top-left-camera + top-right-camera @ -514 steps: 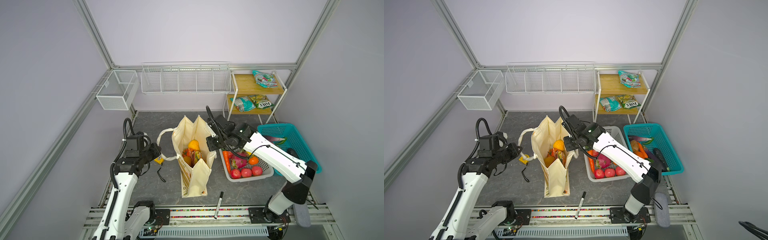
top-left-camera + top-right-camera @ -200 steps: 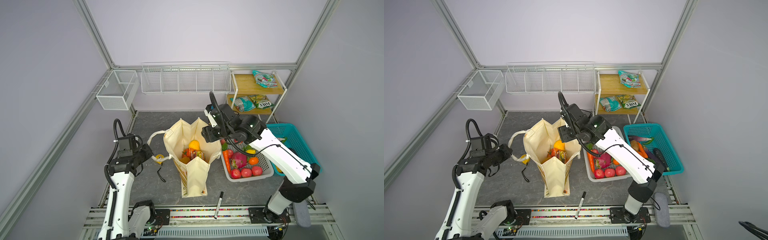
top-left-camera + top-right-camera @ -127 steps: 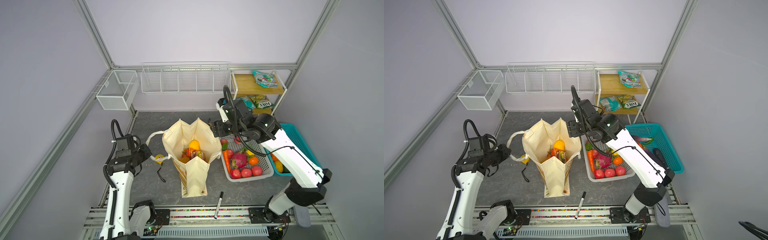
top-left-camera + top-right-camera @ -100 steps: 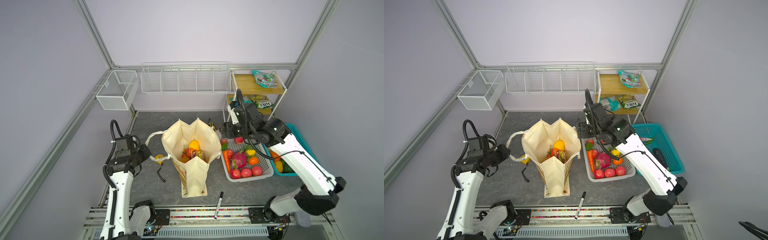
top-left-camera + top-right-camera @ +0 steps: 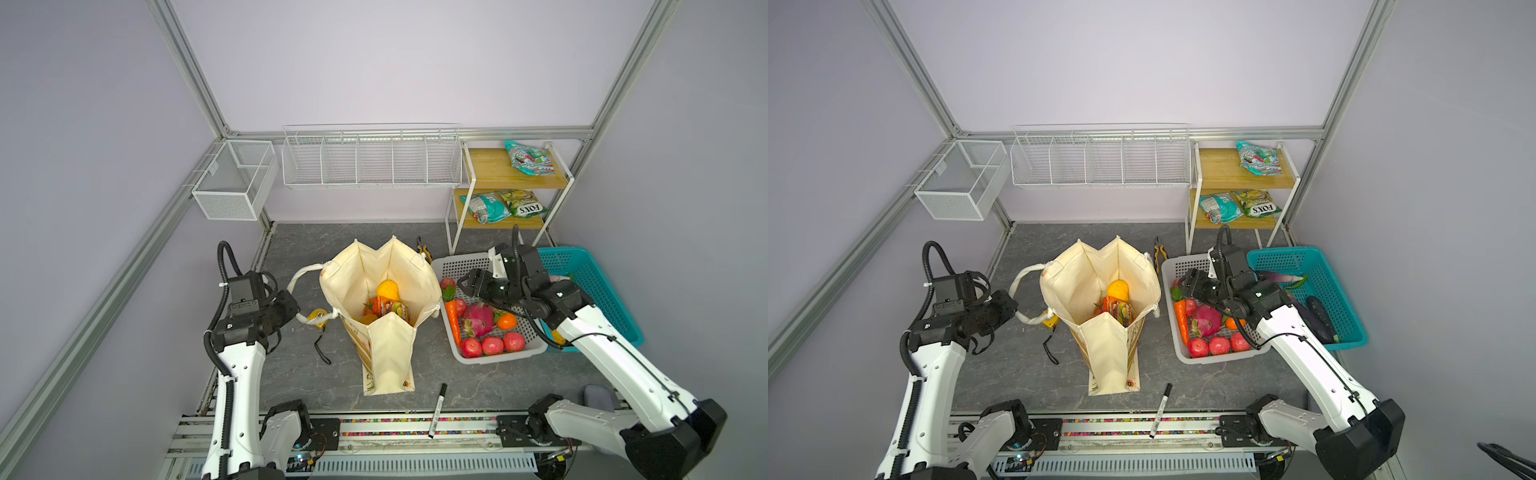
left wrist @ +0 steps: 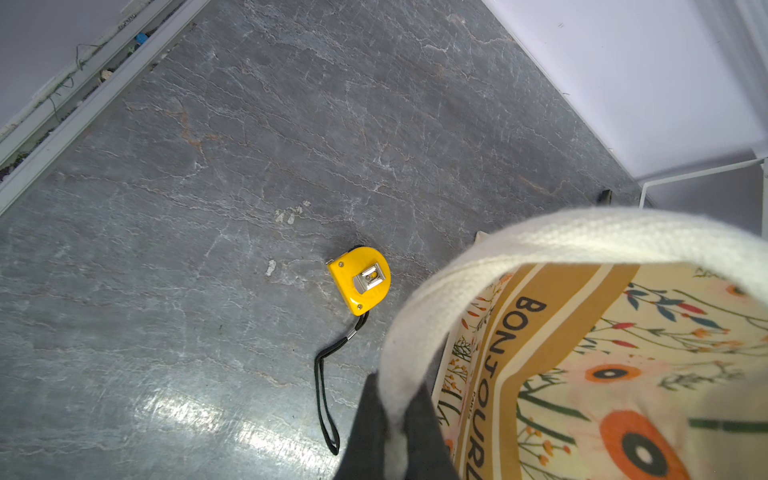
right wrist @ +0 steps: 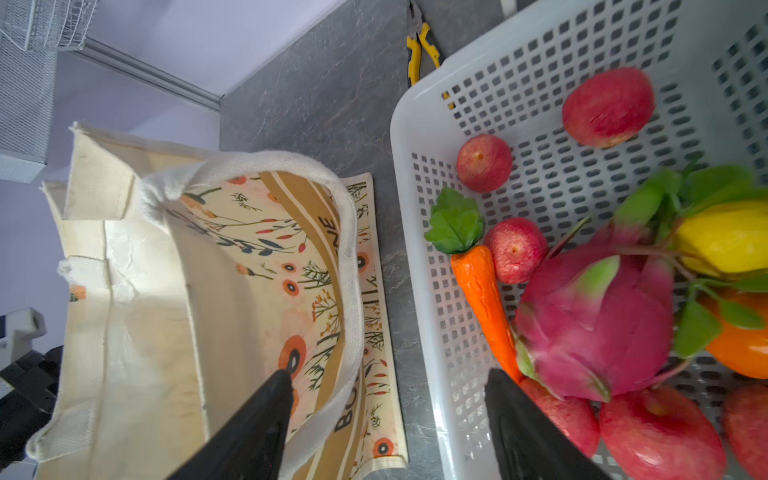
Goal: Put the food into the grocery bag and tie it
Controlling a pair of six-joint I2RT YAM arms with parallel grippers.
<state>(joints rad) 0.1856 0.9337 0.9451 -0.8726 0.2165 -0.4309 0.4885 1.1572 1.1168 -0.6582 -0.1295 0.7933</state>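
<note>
The grocery bag (image 5: 390,353) (image 5: 1106,353) stands open in the middle of the floor. Inside it lies food: a yellow-orange fruit (image 5: 388,289), a snack packet (image 5: 394,309) and a tomato (image 5: 369,306). My left gripper (image 5: 297,309) (image 6: 392,436) is shut on the bag's white rope handle (image 5: 303,274) (image 6: 540,245), held out to the bag's left. My right gripper (image 5: 461,286) (image 7: 386,376) is open and empty, hovering between the bag and the white basket's near rim. The other handle (image 7: 349,257) droops against the bag's right side.
A white basket (image 5: 457,266) (image 7: 399,166) of toy produce sits right of the bag, with a teal basket (image 5: 598,291) beyond it. A yellow tape measure (image 6: 363,280) lies left of the bag, pliers (image 7: 419,50) behind it, a marker (image 5: 438,409) in front. A shelf (image 5: 482,166) holds packets.
My right gripper has left the bag's right edge and swung right and down to the white basket. The bag's mouth now stands spread wide. The left gripper still holds the handle, a bit further left.
</note>
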